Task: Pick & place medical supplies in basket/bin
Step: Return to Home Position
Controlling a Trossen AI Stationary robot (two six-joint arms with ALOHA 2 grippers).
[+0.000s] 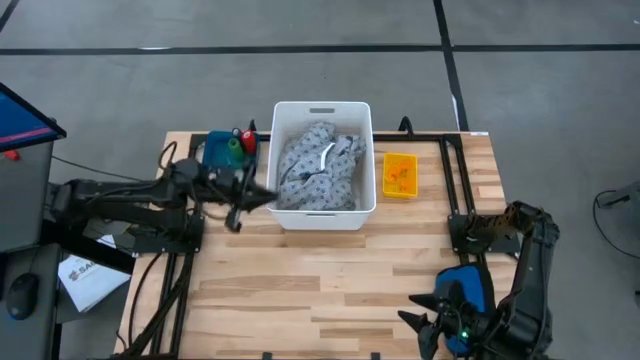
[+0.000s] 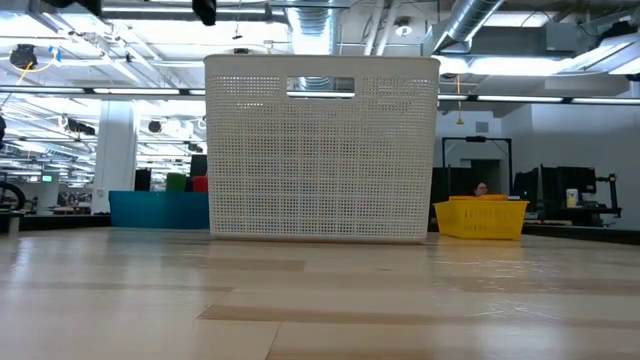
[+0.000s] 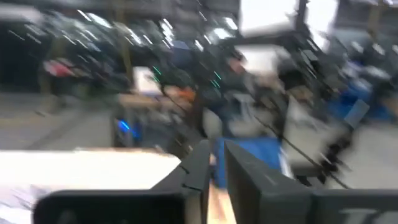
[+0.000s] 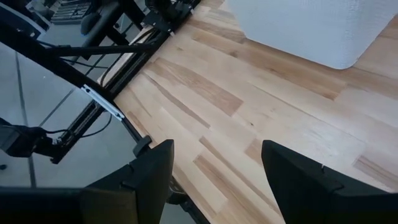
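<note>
Near the front right edge of the table [image 1: 300, 290], your right gripper [image 4: 217, 149] waits with fingers partly open and empty. Farther in, your left gripper [image 3: 217, 158] hangs just beside the left wall of the white bin [image 1: 322, 108], fingers drawn almost together and pinching nothing, so you would probably do best to pull that arm away from the wall before swinging it home. Inside the white bin lies the bundled grey gown [image 1: 318, 165], orange pill bottles [image 1: 400, 177] sit in the yellow basket [image 1: 400, 156] just right of it, and the blue bin [image 1: 212, 150] at back left holds a green piece [image 1: 232, 150] and a red piece [image 1: 246, 135].
</note>
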